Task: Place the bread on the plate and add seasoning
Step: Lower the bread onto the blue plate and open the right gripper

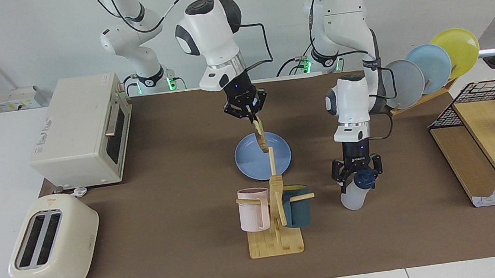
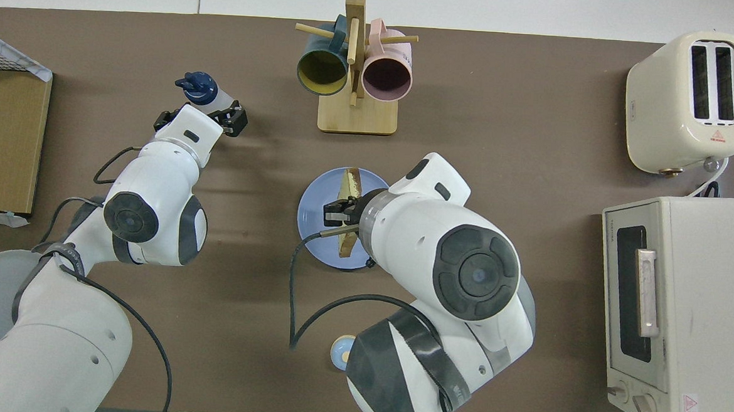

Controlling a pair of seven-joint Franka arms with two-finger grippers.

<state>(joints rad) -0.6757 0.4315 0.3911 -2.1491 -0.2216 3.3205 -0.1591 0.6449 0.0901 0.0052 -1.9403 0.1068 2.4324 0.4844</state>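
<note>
Right gripper (image 1: 246,111) pinching bread slice (image 1: 261,138) upright over blue plate (image 1: 250,166), not yet laid. Left gripper (image 1: 357,174), fingers spread astride seasoning bottle (image 1: 355,194); seasoning pending.

Bell (image 2: 340,350) and plate (image 2: 314,211) partly hidden under right arm.

Bread (image 1: 261,140) over plate (image 1: 250,166)
</note>
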